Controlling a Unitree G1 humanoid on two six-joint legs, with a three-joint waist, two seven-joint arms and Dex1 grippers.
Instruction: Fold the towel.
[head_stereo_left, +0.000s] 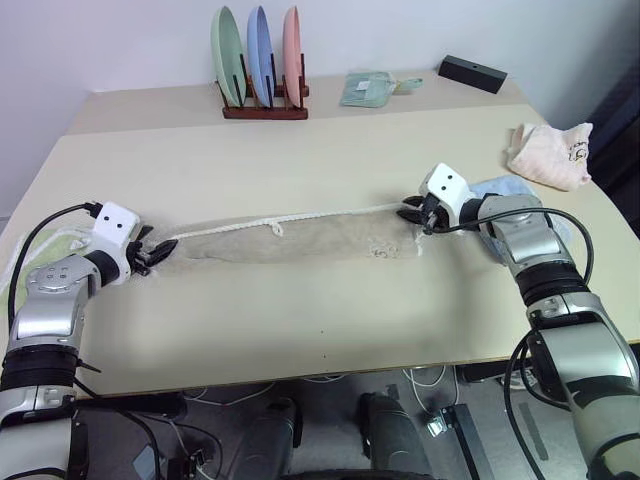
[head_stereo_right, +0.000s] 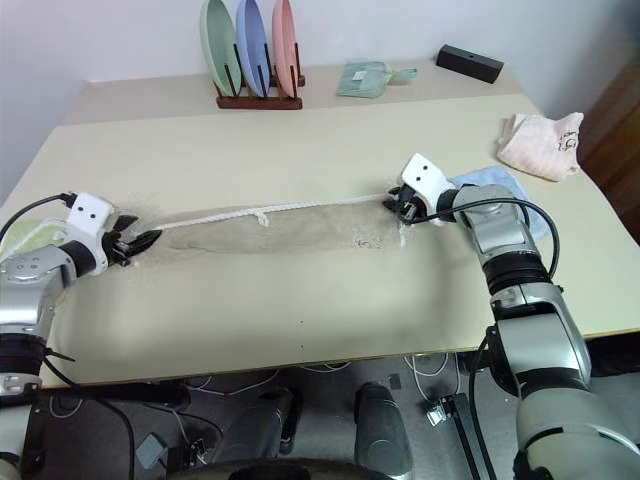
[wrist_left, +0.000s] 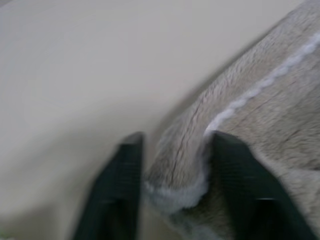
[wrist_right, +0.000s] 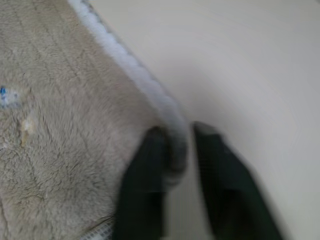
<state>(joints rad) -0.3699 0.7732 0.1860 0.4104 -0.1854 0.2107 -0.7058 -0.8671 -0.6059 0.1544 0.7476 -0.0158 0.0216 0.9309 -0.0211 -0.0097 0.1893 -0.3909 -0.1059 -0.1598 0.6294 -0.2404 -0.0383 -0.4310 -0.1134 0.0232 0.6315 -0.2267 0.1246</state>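
Observation:
The beige towel (head_stereo_left: 300, 240) lies on the table as a long narrow band folded lengthwise, its white stitched edge and small loop (head_stereo_left: 276, 229) along the far side. My left gripper (head_stereo_left: 160, 252) is at the towel's left end. In the left wrist view its fingers (wrist_left: 125, 170) stand apart, and the towel's corner (wrist_left: 185, 175) lies loose between them. My right gripper (head_stereo_left: 412, 212) is at the right end. In the right wrist view its fingers (wrist_right: 150, 160) are slightly parted around the white edging (wrist_right: 172, 120), with a gap on one side.
A rack of three plates (head_stereo_left: 262, 70) stands at the back, with a folded greenish cloth (head_stereo_left: 368, 88) and a black box (head_stereo_left: 472, 72) to its right. A pink cloth (head_stereo_left: 548, 152) and a light-blue towel (head_stereo_left: 500, 187) lie at right. A green towel (head_stereo_left: 40, 245) lies at the left edge.

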